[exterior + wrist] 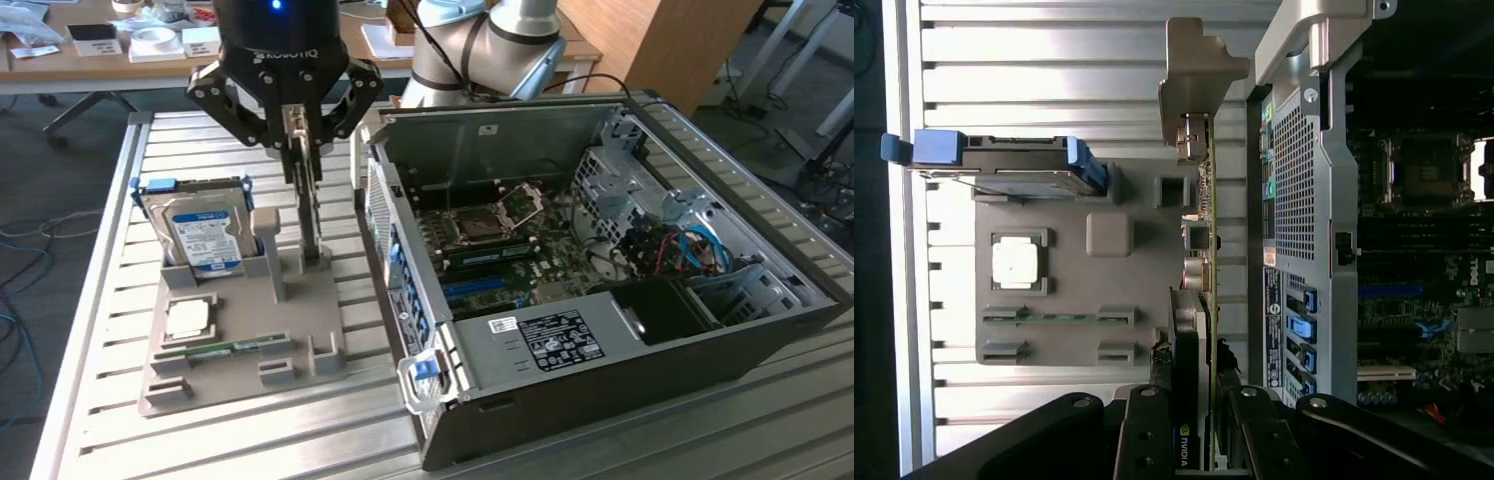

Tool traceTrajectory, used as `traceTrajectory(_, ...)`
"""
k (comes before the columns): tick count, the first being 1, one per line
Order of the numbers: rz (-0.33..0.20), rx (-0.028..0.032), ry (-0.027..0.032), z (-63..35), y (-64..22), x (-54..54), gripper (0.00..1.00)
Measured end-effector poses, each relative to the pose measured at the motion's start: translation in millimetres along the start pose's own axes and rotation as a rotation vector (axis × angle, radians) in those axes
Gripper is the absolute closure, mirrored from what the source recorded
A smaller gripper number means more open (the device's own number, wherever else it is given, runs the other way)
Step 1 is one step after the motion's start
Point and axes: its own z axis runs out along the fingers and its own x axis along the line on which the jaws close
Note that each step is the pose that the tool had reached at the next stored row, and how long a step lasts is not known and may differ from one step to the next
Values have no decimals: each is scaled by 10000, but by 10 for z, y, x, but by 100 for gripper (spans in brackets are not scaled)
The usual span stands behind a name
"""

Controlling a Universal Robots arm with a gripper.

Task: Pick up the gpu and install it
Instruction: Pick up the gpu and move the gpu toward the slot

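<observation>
Workbench: slatted metal table (107,400) in an office-like lab; cluttered wooden desks behind
Tray: grey parts tray (227,385) lying flat on the table, just beside the case on the exterior view's left
Tray contents: hard drive (200,235) standing in a blue-cornered caddy; CPU chip (187,318) lying flat; narrow green memory stick (220,350) lying flat near the tray's front edge
Case: open desktop tower (561,400) lying on its side; motherboard (521,250) facing up, processor socket uncovered
Gripper: Robotiq gripper (296,135) pointing straight down over the tray; fingers (1144,435) closed on the gpu, one on each face, clamping one end
Gpu: thin dark card (311,200) held on edge over the tray, between the hard drive and the case; pale metal bracket (1199,70) at the end away from the fingers
Axis: the card's long axis is level, running from the fingers toward the back of the table; seen edge-on from the wrist, it runs parallel to the case's perforated rear wall (1294,200) and close beside it
Seating: the lower edge hangs clear of the tray
Progress: card gripped, not yet inside the case
</observation>
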Motion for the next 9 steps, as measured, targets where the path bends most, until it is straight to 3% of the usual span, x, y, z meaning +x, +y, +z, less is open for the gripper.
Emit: traceTrajectory(9, 1, -3, -1, -33, 3, -4, 73)
